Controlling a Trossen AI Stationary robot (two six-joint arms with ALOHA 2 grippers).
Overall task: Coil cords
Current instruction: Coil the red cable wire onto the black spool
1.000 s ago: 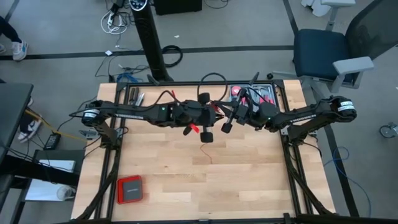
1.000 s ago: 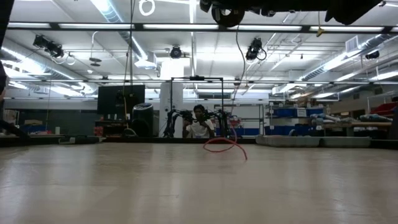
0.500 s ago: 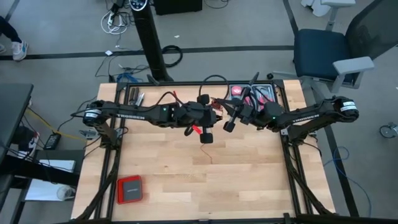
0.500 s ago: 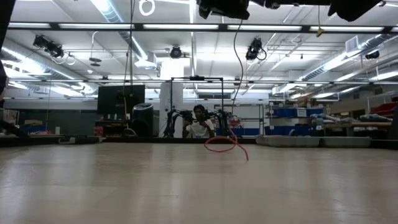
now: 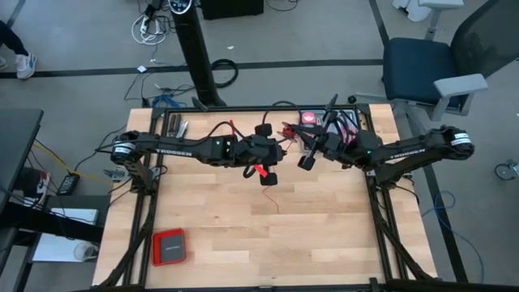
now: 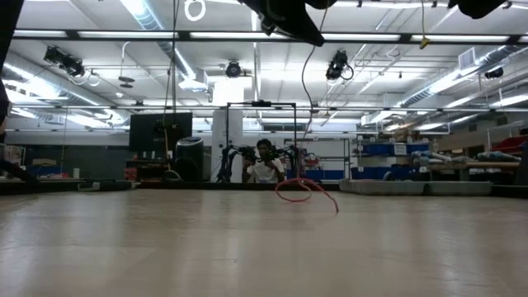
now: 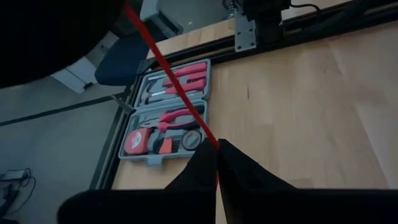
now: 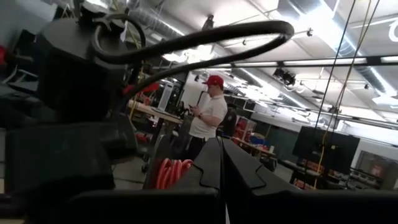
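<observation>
The thin red cord runs between my two grippers above the table's far middle. Part of it is gathered in small loops (image 8: pixel 173 172) beside my right gripper (image 8: pixel 221 146), which is shut. My left gripper (image 7: pixel 217 152) is shut on a straight strand (image 7: pixel 168 71) that leads away toward those loops (image 5: pixel 287 130). A loose tail (image 5: pixel 274 201) hangs down, and its end lies curled on the table (image 6: pixel 305 190). In the high view my left gripper (image 5: pixel 278 151) and my right gripper (image 5: pixel 298 139) almost face each other. My left gripper pinches a single strand of the red cord (image 7: pixel 211 142) at its fingertips. The strand leaves the fingers in a straight, taut line, clear of the table. My right gripper is shut with the cord's loops (image 8: pixel 180 168) held in the air right beside its fingers. The fingers themselves hide the place of contact.
A grey tool tray (image 5: pixel 328 122) with red-handled tools sits at the table's far edge, under the right arm. A flat red box (image 5: pixel 169 246) lies near the front left corner. A blue chair (image 5: pixel 422 69) stands beyond the far right corner. People stand in the room beyond the table (image 8: pixel 208 112).
My right gripper has drawn back toward the table's right edge and risen a little, taking the red loops with it. My left gripper has tipped and sunk slightly. The cord's curled end on the table has slid a little sideways.
</observation>
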